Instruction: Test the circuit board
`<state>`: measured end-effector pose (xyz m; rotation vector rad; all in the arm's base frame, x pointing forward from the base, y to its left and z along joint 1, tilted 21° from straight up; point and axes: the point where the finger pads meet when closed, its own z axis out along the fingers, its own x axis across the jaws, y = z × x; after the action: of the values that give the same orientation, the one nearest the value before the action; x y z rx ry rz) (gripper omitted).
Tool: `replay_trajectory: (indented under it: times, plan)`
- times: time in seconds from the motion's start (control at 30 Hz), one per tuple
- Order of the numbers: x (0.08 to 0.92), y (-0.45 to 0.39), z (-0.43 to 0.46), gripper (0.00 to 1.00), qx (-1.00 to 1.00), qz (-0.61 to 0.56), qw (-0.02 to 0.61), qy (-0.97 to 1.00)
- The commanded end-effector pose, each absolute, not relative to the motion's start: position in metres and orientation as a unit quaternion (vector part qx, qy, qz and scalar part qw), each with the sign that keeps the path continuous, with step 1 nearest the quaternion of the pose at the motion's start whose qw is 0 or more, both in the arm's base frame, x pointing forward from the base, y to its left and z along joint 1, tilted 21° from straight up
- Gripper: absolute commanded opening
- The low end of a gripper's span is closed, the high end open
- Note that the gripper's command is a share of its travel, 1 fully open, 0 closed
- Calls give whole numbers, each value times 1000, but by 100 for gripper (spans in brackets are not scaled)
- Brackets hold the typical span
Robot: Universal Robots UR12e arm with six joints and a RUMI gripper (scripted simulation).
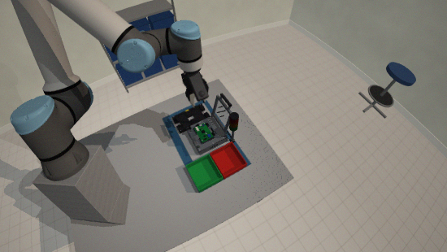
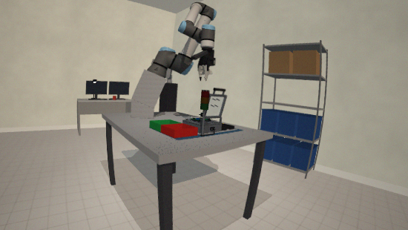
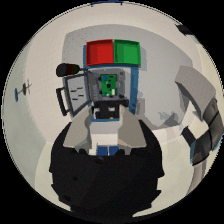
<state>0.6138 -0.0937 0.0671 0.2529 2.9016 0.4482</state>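
We see the green rectangular circuit board (image 1: 204, 133) (image 3: 108, 85) on the grey box-shaped tester (image 1: 200, 149) (image 2: 214, 127) (image 3: 121, 76), its hinged grey-framed lid (image 1: 214, 106) (image 2: 224, 104) (image 3: 67, 80) upright. Our end effector (image 1: 197, 102) (image 2: 203, 79) (image 3: 106, 106) hangs above, empty and fairly narrow. We judge closing the lid comes next: we check seating, then push from behind until it latches.

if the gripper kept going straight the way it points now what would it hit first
Probably the black tray beside the gray tester, though the height gap is unclear.
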Motion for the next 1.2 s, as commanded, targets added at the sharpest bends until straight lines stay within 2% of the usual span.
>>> replay_trajectory:
  times: [0.0,0.27,0.77,1.17]
  plan:
    - [617,-95,68,30,85,151,98,980]
    - [641,-99,73,30,85,151,98,980]
    - [740,-116,91,30,85,151,98,980]
    - [755,-118,93,30,85,151,98,980]
